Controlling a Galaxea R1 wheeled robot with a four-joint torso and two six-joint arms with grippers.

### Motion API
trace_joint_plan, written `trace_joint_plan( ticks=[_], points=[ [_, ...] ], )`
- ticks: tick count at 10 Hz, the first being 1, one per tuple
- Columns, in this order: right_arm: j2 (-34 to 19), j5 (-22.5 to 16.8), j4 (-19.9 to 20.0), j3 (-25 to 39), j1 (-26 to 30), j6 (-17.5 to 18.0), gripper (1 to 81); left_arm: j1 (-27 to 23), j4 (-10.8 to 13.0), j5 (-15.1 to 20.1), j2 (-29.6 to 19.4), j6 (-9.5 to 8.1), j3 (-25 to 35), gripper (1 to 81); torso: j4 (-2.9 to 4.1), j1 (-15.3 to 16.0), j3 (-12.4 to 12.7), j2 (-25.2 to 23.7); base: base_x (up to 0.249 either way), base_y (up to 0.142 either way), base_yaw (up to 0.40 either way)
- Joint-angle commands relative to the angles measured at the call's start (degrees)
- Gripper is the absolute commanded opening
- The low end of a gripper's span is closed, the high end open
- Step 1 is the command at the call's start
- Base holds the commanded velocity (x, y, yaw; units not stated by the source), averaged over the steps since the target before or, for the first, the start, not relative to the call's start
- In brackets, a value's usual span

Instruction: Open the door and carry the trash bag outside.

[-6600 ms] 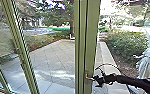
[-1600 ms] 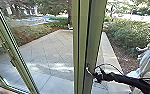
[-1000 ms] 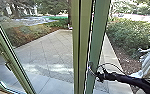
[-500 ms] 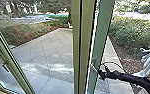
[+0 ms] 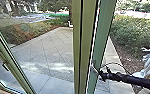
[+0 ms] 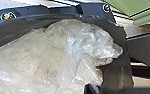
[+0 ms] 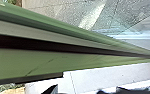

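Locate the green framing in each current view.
Head: green framing, tall posts near the middle, more at left.
Left wrist: green piece past the crumpled clear plastic; which member, can't tell.
Right wrist: long green band crossing the picture.
Landmark: paving, in head and right wrist views.

A bush (image 5: pixel 134 32) (quite leafy) borders brown mulch (image 5: pixel 126 56) near pale paving slabs (image 5: pixel 47 50).

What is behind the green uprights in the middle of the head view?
Paving shows on both sides of the green uprights, with a bush farther right. Whatever lies directly behind them is covered and cannot be seen.
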Motion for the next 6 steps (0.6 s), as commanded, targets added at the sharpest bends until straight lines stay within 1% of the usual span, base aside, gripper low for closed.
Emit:
trace_joint_plan(
  ticks=[1,3,6],
  points=[
    [-3.1,-8.7,-1.2,0.8,3.7,-1.8,81.1,-1.3,-0.1,3.7,-0.5,0.15,1.2,1.0,0.00,0.0,0.0,0.0,0.000,0.000,0.000],
    [-4.1,-9.2,-2.1,-2.9,5.3,-2.5,81.1,-1.1,-0.1,3.7,-0.8,0.15,1.4,1.0,0.00,0.0,0.0,0.0,0.000,0.000,0.000],
    [-7.1,-9.7,-6.1,-3.4,7.1,-2.4,81.1,-1.1,-0.1,3.7,-0.8,0.07,1.5,1.0,0.00,-0.2,0.0,-0.1,0.000,0.000,0.000]
  ],
)
